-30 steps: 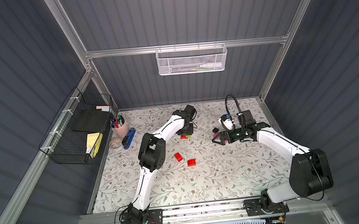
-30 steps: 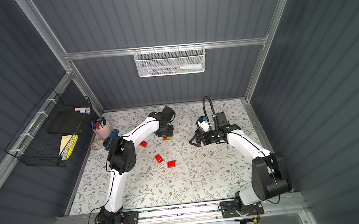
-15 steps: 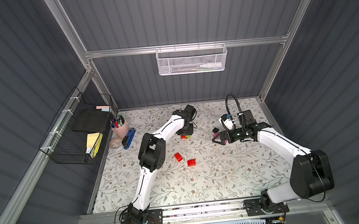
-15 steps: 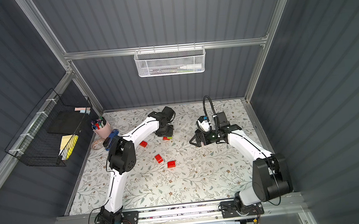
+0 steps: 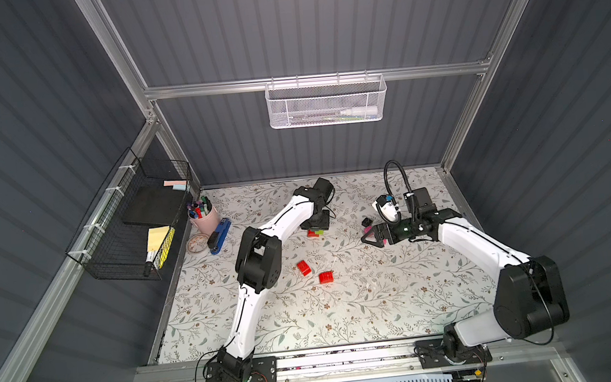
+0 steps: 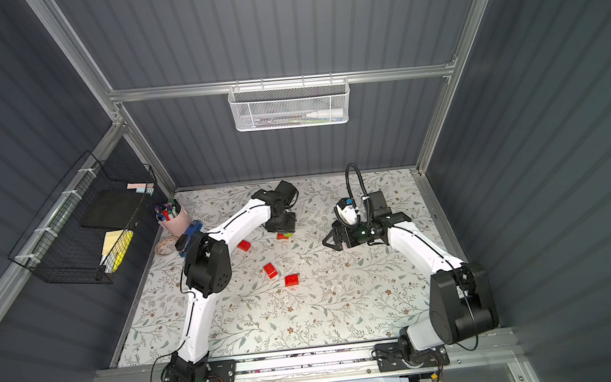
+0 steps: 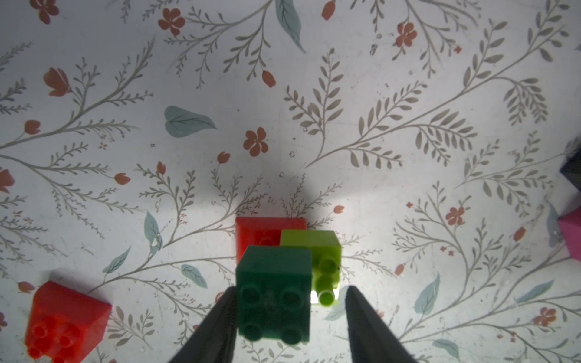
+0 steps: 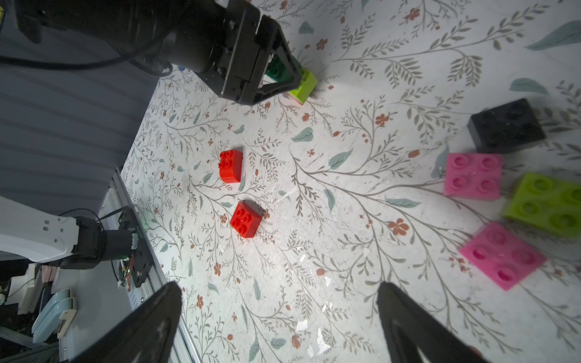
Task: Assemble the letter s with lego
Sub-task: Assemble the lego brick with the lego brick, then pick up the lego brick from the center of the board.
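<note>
Now the left claw (image 7: 290,289) stands loosely open around the dark green brick (image 7: 273,276). It should rise straight up.

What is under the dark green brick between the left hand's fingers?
A red brick shows past one edge of the dark green brick, and a lime green brick stands lower beside it. The dark green brick hides the joints, so which one carries it cannot be seen.

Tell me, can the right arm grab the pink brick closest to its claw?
Probably yes. The right gripper is open and empty, and the nearest pink brick lies flat close by with nothing on top. The lime green brick just beside it might crowd one finger.
</note>
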### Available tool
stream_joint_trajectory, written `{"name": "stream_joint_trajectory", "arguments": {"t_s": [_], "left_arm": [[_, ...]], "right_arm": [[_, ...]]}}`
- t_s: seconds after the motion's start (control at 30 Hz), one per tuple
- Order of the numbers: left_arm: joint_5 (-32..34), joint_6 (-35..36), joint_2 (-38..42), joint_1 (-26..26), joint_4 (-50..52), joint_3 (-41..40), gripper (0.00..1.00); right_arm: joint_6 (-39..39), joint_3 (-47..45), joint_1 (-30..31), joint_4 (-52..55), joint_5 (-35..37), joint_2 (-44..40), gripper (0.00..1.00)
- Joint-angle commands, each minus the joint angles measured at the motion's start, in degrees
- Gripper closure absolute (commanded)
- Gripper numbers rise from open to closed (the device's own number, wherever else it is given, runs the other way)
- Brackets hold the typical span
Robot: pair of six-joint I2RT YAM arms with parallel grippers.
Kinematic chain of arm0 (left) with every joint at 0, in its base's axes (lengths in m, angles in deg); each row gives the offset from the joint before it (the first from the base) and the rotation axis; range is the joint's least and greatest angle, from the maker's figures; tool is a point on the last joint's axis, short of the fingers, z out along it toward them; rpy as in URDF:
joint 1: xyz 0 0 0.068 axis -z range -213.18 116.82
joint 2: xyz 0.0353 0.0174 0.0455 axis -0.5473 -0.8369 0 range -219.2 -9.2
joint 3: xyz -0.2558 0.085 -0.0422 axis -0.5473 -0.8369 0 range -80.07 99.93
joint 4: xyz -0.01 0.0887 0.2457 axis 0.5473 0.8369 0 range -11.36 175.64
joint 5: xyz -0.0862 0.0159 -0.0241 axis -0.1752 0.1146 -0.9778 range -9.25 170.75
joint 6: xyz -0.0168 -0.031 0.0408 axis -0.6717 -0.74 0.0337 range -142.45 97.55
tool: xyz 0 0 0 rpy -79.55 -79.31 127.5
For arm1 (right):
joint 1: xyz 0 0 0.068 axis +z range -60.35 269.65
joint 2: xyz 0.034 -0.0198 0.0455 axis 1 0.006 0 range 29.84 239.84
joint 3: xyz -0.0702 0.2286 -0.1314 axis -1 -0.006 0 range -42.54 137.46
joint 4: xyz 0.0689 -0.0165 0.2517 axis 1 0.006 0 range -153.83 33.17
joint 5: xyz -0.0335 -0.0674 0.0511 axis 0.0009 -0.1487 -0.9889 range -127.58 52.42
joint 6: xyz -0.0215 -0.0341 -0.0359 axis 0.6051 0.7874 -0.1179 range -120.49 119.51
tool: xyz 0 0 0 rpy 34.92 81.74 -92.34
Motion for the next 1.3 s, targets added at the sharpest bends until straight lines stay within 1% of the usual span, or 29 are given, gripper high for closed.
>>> {"name": "stream_joint_trajectory", "arguments": {"t_s": [0.0,0.13,0.23,0.3,0.4,0.53,0.63,0.7,0.73,0.83,1.0,1.1,1.27], "left_arm": [[-0.6,1.32,2.4,0.29,1.31,2.25,0.39],[-0.07,2.03,3.52,0.22,1.9,2.99,0.35],[-0.15,3.6,5.4,0.2,1.97,2.59,0.26],[-1.56,5.0,7.68,0.03,1.31,0.08,0.19],[-5.35,6.85,11.71,-1.21,-0.12,-5.09,0.02],[-9.27,9.07,17.13,-3.02,-2.3,-11.82,0.0],[-12.34,10.23,21.42,-4.54,-5.38,-17.88,0.0],[-16.62,9.79,23.9,-6.43,-7.98,-22.37,0.0],[-18.3,9.33,25.0,-7.21,-9.24,-24.14,0.0],[-22.07,8.59,28.08,-9.04,-13.11,-29.77,0.0],[-24.88,7.6,31.4,-11.33,-16.4,-35.09,0.0],[-26.23,6.77,32.36,-12.58,-17.71,-37.26,0.0],[-27.25,6.56,33.42,-13.6,-19.32,-39.36,0.0]], "right_arm": [[0.82,1.34,-0.21,1.23,-0.14,-1.37,0.01],[1.25,2.01,-0.21,2.0,0.7,-1.15,0.01],[1.61,2.79,-0.2,3.3,2.56,-0.53,0.01],[1.62,3.59,-0.21,4.38,4.38,0.1,0.02],[1.53,4.8,-0.21,6.19,8.23,1.32,0.02],[2.73,6.63,-0.12,8.81,13.76,3.22,0.05],[3.59,8.07,-0.19,10.06,20.83,5.26,0.07],[3.51,9.64,-0.14,10.98,27.27,7.81,0.11],[3.46,10.68,-0.21,11.93,28.8,9.11,0.13],[2.92,13.41,-0.12,13.1,31.27,13.43,0.2],[0.93,16.02,-0.08,10.6,34.39,19.01,0.29],[-0.18,18.09,-0.12,10.39,36.52,21.97,0.33],[-0.98,20.56,-0.03,9.57,37.82,25.88,0.4]]}}
